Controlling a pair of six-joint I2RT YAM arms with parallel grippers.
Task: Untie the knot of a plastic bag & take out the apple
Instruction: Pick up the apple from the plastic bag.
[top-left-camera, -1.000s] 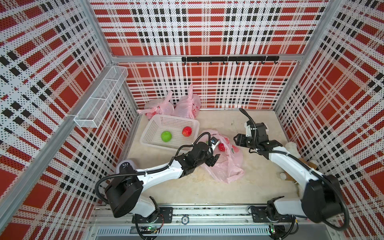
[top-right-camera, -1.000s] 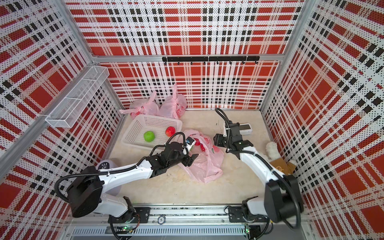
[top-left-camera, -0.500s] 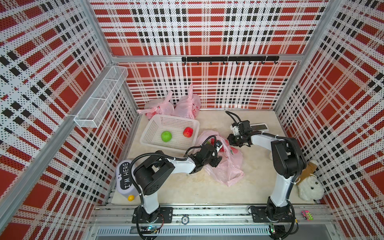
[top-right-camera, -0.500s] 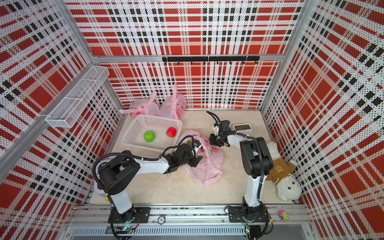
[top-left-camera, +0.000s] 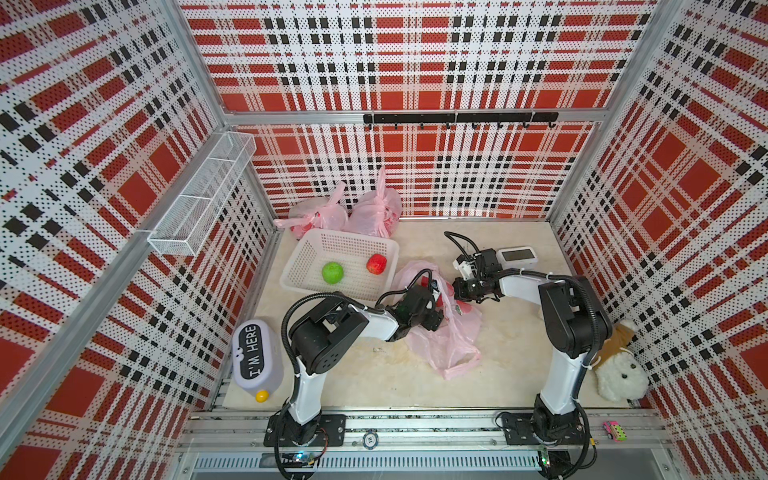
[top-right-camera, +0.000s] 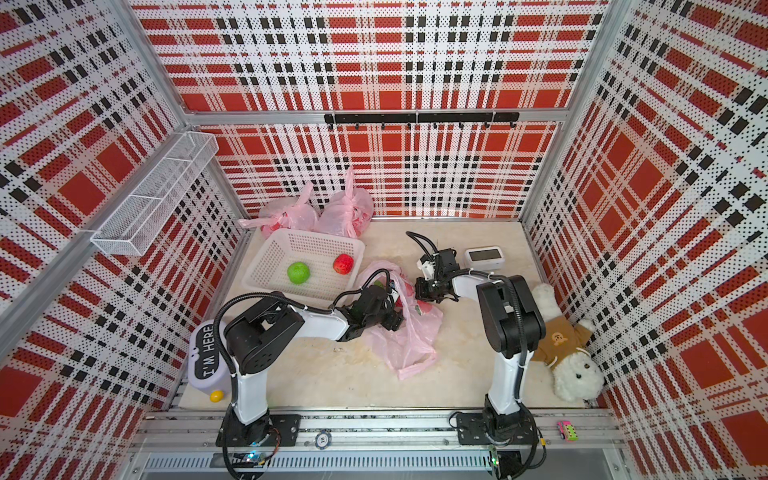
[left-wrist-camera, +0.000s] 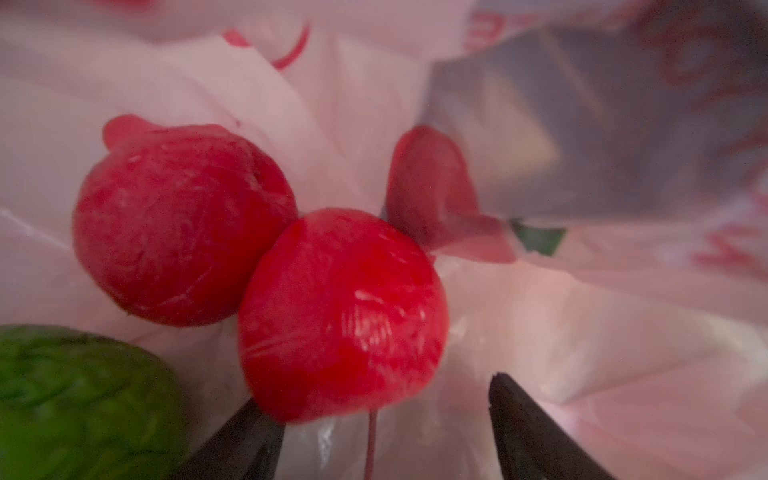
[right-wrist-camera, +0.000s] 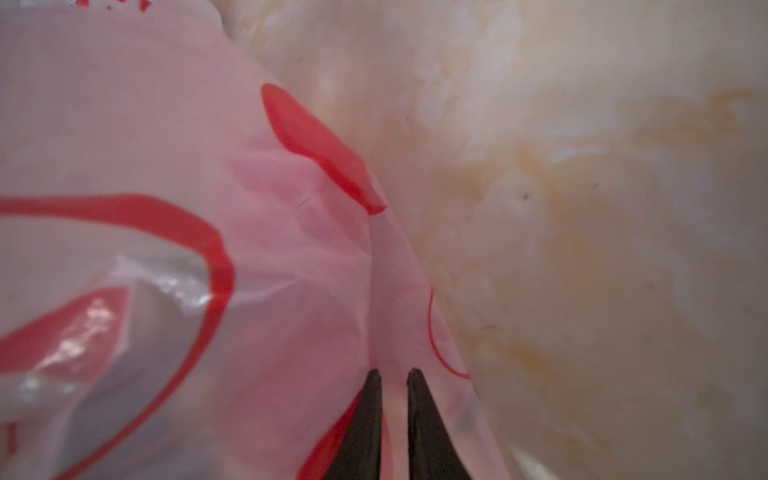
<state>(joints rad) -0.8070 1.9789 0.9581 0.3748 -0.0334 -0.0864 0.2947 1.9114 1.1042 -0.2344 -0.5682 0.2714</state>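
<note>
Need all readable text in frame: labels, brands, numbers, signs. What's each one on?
"I'M HERE": on the black panel of the lavender box, readable in both top views.
Red print on the pink bag: lettering blurred, unreadable even in the left wrist view.
Screen of the white display unit: too small to read.
Round badge on the front rail: too small to read.

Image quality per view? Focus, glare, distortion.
Left wrist view: soft close-up focus; the nearer red apple is readable, the green apple smeared. Right wrist view: pink bag blurred, with glare on a crease; right pincer tips sharper, pinching film. Both top views: sharp, evenly lit, wide-angle stretch toward the corners.
</note>
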